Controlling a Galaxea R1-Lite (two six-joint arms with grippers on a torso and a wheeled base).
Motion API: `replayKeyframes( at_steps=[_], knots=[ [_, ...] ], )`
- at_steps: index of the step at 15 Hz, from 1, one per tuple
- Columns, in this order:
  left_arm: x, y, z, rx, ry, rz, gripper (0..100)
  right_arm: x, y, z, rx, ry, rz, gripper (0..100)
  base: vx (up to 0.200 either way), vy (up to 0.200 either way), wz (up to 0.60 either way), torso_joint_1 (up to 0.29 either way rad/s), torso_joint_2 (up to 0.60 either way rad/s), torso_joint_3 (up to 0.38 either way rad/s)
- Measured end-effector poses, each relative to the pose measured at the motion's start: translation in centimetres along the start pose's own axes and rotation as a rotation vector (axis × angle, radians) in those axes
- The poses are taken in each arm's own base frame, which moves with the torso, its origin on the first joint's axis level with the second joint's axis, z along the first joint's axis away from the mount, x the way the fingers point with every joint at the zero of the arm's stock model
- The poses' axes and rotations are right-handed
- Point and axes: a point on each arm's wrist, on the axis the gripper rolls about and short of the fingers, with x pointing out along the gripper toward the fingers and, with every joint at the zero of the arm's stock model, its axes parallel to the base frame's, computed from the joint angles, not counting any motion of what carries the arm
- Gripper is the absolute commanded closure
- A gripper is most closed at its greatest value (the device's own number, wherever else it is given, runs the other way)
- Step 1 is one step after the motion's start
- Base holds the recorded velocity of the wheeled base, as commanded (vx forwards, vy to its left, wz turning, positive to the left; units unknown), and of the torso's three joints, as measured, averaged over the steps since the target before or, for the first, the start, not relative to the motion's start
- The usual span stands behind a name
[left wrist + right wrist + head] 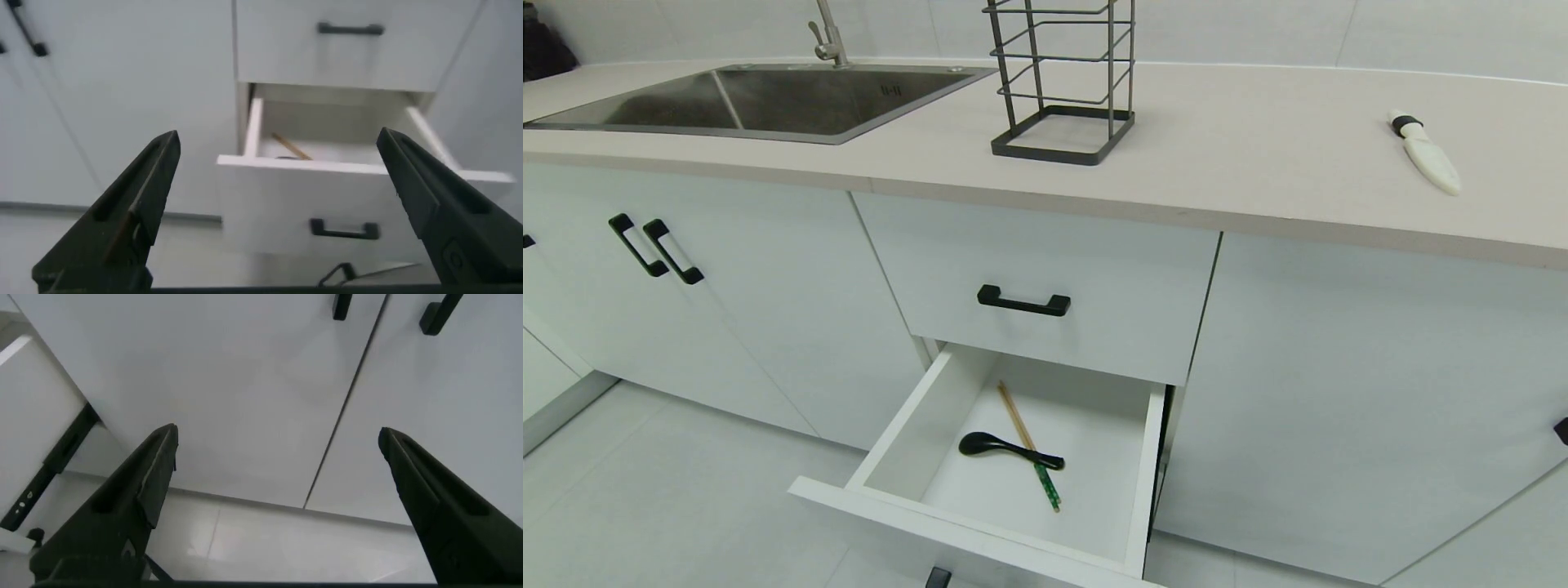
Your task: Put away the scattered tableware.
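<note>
Where the long pale beige desk crosses the upper half of the head view, a sheathed white knife with a black band lies at the upper right. A dark wire rack stands at the top centre. A stainless steel sink with a metal tap is set in at the upper left, against a white tiled wall. Below the desk run white cabinet doors with black handles and a closed drawer. Under that, at the lower centre, a white drawer stands pulled out. Inside it a black spoon lies across a pair of wooden chopsticks with green ends. Pale grey floor tiles fill the lower left.

The left tool faces the open drawer front with its dark fingers spread wide, gripping nothing. The right tool is just as wide apart and empty, facing cabinet doors.
</note>
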Motion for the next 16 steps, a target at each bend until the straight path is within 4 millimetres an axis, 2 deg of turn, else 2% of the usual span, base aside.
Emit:
replayKeyframes(
  at_steps=[4,6,8,11,16],
  knots=[
    [3.7,0.6,1.3,-0.115,0.284,-0.133,0,0.0,0.1,0.0,-0.041,-0.001,0.025,0,0.0,0.0,0.0,0.0,0.0,0.0],
    [5.7,1.0,0.9,-0.112,0.418,-0.177,0,0.0,0.1,0.0,-0.071,-0.005,0.082,0,0.0,0.0,0.0,0.0,0.0,0.0],
    [7.5,1.2,0.1,-0.02,0.545,-0.234,0,-0.1,-0.1,0.0,-0.073,-0.015,0.191,0,0.0,0.0,0.0,0.0,0.0,0.0],
    [9.0,1.5,-0.9,0.011,0.663,-0.229,0,-0.4,-0.1,-0.1,-0.055,-0.058,0.19,0,0.0,0.0,0.0,0.0,0.0,0.0],
    [10.4,1.8,-2.0,0.035,0.779,-0.208,0,-0.7,-0.1,-0.3,-0.026,-0.091,0.156,0,0.0,0.0,0.0,0.0,0.0,0.0]
  ],
)
